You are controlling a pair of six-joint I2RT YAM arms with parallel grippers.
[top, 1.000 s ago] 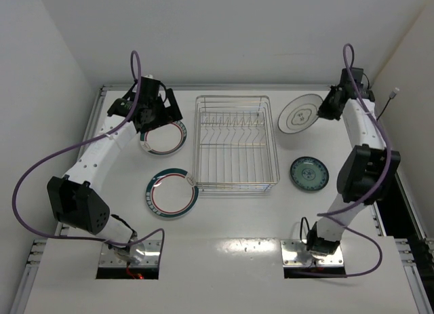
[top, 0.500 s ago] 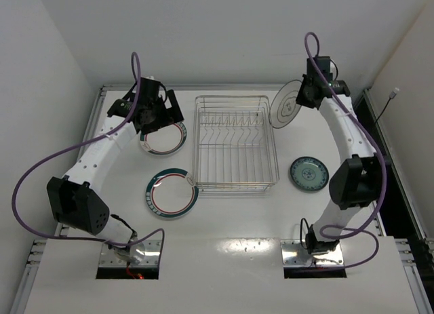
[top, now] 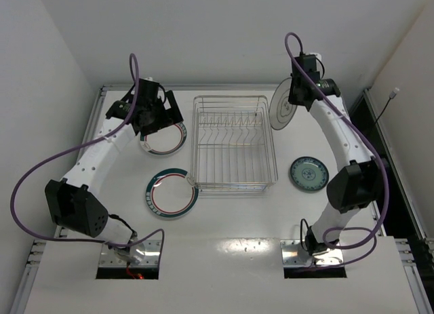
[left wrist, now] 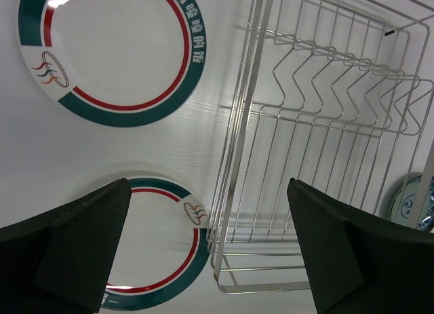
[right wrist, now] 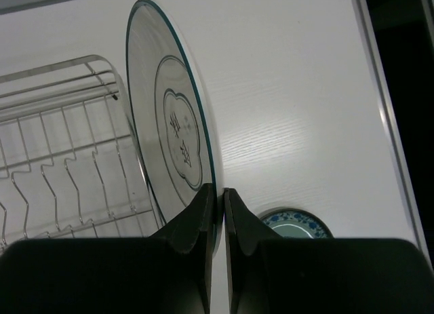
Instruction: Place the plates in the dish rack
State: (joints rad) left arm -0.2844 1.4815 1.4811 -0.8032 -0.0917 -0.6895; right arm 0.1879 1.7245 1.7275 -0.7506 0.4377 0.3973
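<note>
Grey-rimmed plate clamped at its rim in right jaws, upright on edge above table, just off rack at 2 o'clock. Long axis 12 to 6, likely matching dividers toward 8 o'clock. Left jaws apart over green-rimmed plates.

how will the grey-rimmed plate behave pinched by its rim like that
The grey-rimmed plate looks rigid and glossy, so it probably won't flex but could slip or swing in the right gripper, which pinches only its edge. Held on edge beside the dish rack, it would likely chip or break if dropped.
</note>
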